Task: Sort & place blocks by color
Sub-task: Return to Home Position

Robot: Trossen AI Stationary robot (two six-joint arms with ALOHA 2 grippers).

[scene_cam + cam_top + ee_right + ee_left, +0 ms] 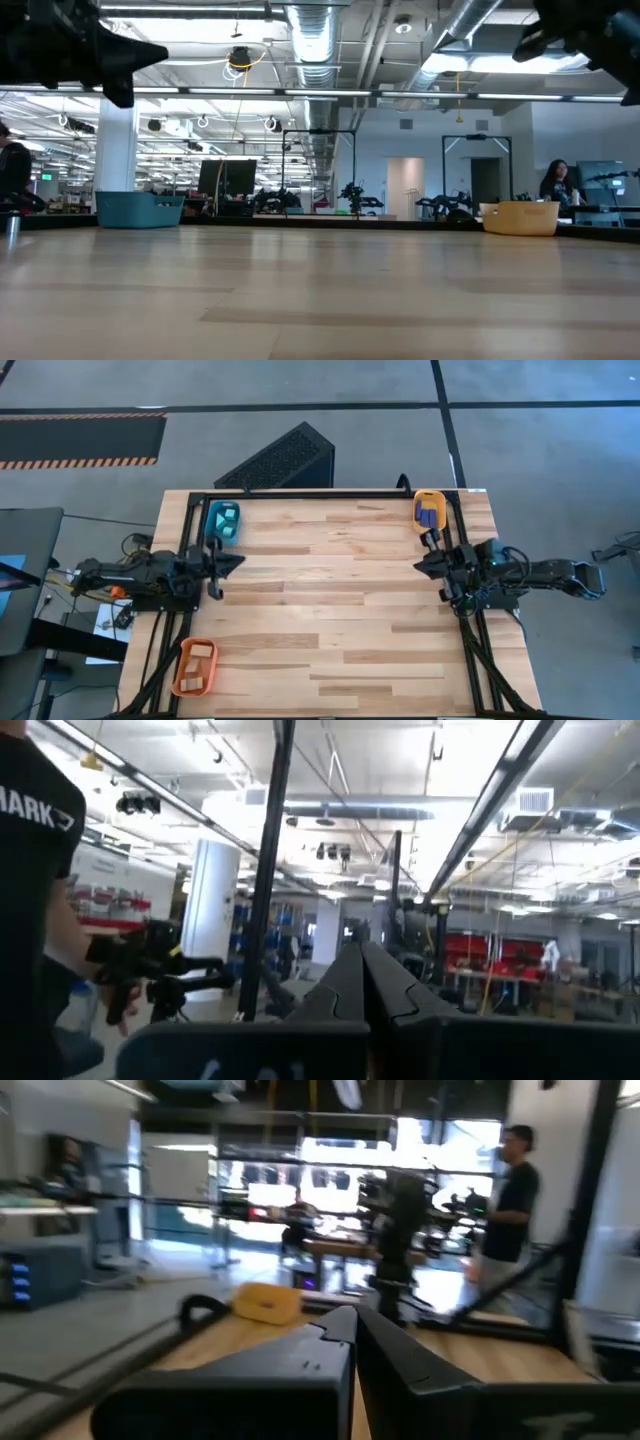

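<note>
high view shows the tan blocks (198, 658) lying inside the orange tray (177, 678) at the lower left of the frame. the light blue blocks (226, 520) sit in the teal tray (209, 530) at the upper left. the dark blue blocks (431, 513) sit in the yellow-orange tray (430, 493) at the upper right. each color has its own tray, and i see no block loose on the table (330, 610).

the left gripper (238, 561) hangs over the left side of the table, just below the teal tray in the frame, and points toward the middle. its two fingers are pressed together with nothing between them. the left wrist view shows them meeting in a tight point. the right gripper (419, 565) hangs over the right side, just below the yellow-orange tray, and points toward the middle too. its fingers are also closed on nothing, as the right wrist view shows. in the low view both grippers are up at the top corners, well above the wood.

so the sorting looks done, and the step in hand seems to be going to the rest spot. the next move, i think, calls for no grabbing at all. each arm only needs to fold toward its own edge and keep clear of the tray near it, so nothing gets bumped.

a person (512, 1190) stands in the room behind the table, away from the arms.
</note>
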